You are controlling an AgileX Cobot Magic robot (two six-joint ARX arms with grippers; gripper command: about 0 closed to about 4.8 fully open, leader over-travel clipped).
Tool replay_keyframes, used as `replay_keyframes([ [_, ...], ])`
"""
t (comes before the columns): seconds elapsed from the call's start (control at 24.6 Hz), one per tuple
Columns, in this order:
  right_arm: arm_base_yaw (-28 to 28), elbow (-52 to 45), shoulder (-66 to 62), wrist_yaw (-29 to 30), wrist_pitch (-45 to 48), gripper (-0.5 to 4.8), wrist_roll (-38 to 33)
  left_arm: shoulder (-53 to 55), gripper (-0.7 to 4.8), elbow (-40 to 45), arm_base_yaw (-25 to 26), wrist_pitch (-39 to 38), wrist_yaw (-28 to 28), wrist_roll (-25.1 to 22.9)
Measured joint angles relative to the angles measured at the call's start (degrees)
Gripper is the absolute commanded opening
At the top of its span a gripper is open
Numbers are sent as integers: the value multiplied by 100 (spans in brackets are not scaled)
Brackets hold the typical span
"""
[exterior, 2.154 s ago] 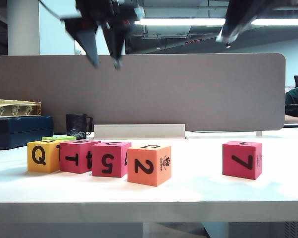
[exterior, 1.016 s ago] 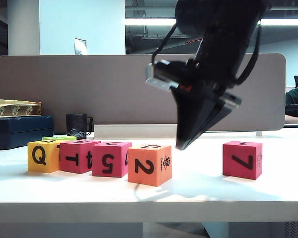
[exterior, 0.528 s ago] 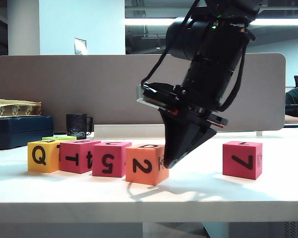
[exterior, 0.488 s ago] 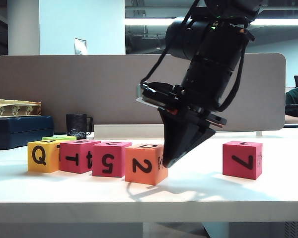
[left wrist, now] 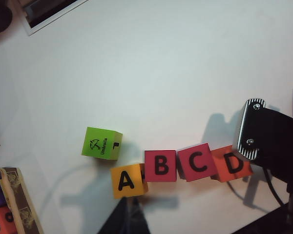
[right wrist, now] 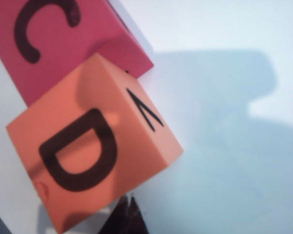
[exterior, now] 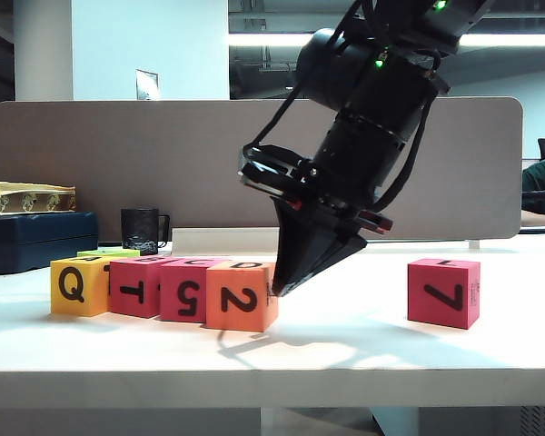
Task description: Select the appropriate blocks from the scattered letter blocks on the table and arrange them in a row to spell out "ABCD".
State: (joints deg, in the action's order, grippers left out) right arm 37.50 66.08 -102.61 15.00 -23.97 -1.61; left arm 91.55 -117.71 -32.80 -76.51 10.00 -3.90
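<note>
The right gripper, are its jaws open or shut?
Shut. In the right wrist view the right gripper ends in one dark point against the orange D block; the exterior view shows its jaws tapering to one tip.

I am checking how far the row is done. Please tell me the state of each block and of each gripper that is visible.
Yellow block: top shows A, start of the row.
Pink-red B block: beside A.
Pink-red C block: slightly turned.
Orange block: top shows D, skewed, against C.
Lime-green block: apart, behind the row.
Pink-red 7 block: alone, far right.
Right gripper: shut, tip at the orange block's side.
Left gripper: shut, above the table.
</note>
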Motion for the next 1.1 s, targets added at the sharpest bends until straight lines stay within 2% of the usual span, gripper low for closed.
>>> replay_keyframes([
  [0.98,-2,0,-170,-4,979,-2,-155,0,-6,0,0,0,-9,-37],
  [1.1,0,0,-168,-293,988,-2,-155,0,-6,0,2,2,-9,-37],
])
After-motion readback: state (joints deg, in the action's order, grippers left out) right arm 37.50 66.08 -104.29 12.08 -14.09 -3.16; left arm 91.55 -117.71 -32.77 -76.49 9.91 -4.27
